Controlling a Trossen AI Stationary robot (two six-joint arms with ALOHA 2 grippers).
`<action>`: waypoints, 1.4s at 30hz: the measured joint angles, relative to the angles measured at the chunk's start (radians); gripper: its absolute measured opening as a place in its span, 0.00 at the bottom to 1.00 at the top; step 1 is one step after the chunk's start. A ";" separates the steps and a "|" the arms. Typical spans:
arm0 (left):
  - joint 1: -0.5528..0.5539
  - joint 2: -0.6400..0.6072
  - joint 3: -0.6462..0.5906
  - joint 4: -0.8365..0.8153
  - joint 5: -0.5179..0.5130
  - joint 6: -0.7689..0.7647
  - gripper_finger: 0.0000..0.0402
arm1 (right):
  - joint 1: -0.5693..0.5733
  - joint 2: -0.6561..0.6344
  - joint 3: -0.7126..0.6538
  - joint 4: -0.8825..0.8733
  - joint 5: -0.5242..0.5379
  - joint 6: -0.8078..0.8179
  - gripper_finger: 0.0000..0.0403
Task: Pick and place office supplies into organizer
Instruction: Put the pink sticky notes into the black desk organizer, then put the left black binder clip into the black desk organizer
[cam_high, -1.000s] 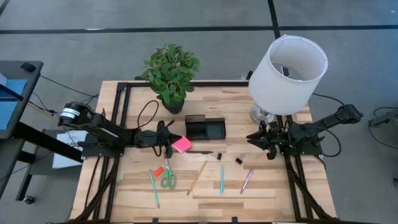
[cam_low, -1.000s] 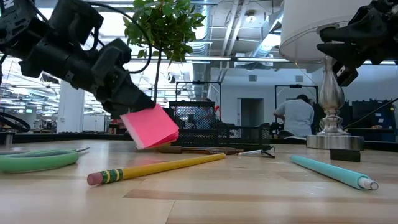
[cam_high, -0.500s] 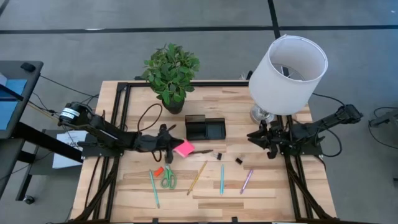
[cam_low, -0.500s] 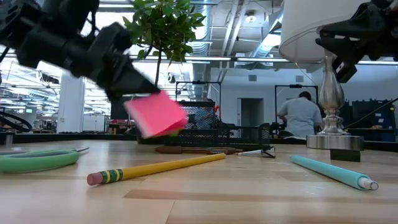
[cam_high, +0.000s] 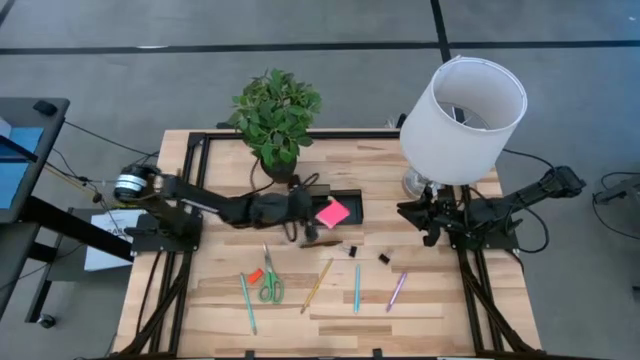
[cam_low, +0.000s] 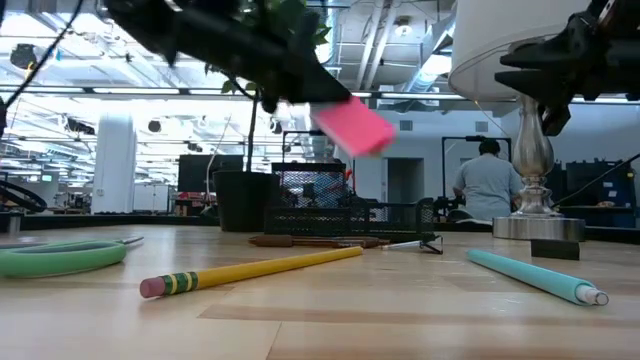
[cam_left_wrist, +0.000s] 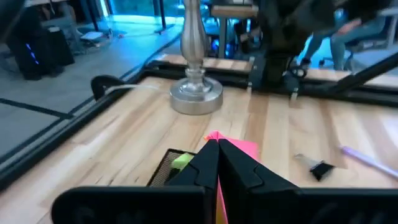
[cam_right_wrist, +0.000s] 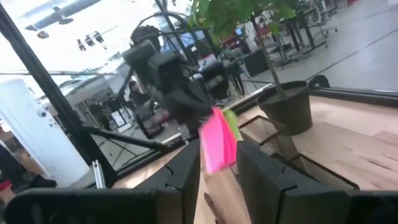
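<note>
The pink sticky-note pad is up in the air over the black mesh organizer, held by my left gripper, which reaches in from the table's left. The low view shows the pad well above the organizer. Scissors, two teal pens, a yellow pencil, a pink pen, a dark pen, a red bit and black bits lie flat on the table. My right gripper waits open beside the lamp base. My left gripper pinches the sticky-note pad between its two fingers, at the pad's edge nearest the arm. The fingers come nearly level from the table's left. The pad is lifted clear, tilted, and sticks out past the fingertips above the organizer.
A potted plant stands just behind the left arm at the far edge. A tall lamp with a white shade stands at the far right, its base next to the right gripper. A person sits in the room beyond the table.
My left gripper has carried the pad up and toward the table's right, from low in the air left of the organizer to a spot above it. The pad has risen clear and turned flatter. The gripper has stayed shut on it.
</note>
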 joint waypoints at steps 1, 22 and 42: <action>0.008 0.039 0.024 -0.001 0.008 0.000 0.00 | 0.000 -0.001 0.000 0.001 0.000 0.000 0.24; 0.106 0.246 0.202 -0.127 0.001 -0.088 0.01 | 0.000 -0.001 0.000 -0.002 -0.013 0.000 0.24; 0.073 0.239 0.225 -0.039 0.063 0.033 0.32 | 0.003 0.028 0.000 -0.008 -0.107 0.080 0.24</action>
